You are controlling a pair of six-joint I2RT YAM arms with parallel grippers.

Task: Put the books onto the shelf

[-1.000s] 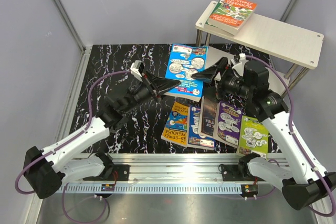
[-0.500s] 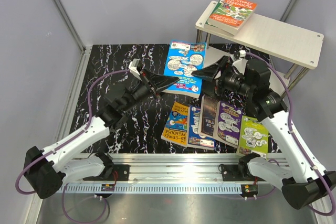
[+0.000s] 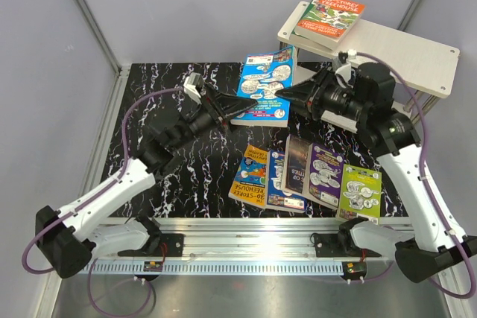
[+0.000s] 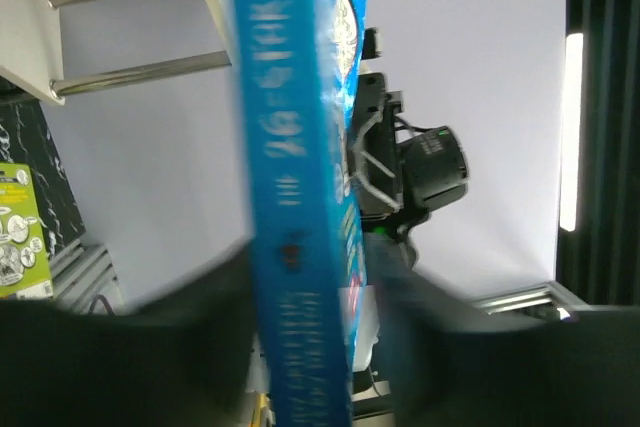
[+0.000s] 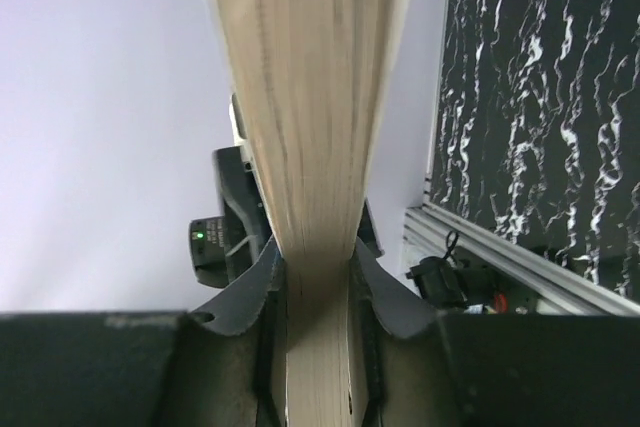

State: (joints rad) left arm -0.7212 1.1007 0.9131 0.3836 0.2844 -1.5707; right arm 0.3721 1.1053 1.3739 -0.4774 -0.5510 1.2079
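A black, white-veined marble-pattern table (image 3: 168,87) fills the centre, with an aluminium rail (image 3: 246,227) at 6 o'clock. Pale lavender walls (image 3: 186,5) stand from 9 to 3 o'clock, framed by aluminium posts (image 3: 87,13).

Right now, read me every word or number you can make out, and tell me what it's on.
"78-STOREY TREEHOUSE": orange-and-green paperback on the pale wooden shelf.
"26-STOREY": spine of the gripped blue paperback.
Covers of the paperbacks lying flat: "STOREY TREEHOUSE" on the orange one, the rest mostly too small to read.
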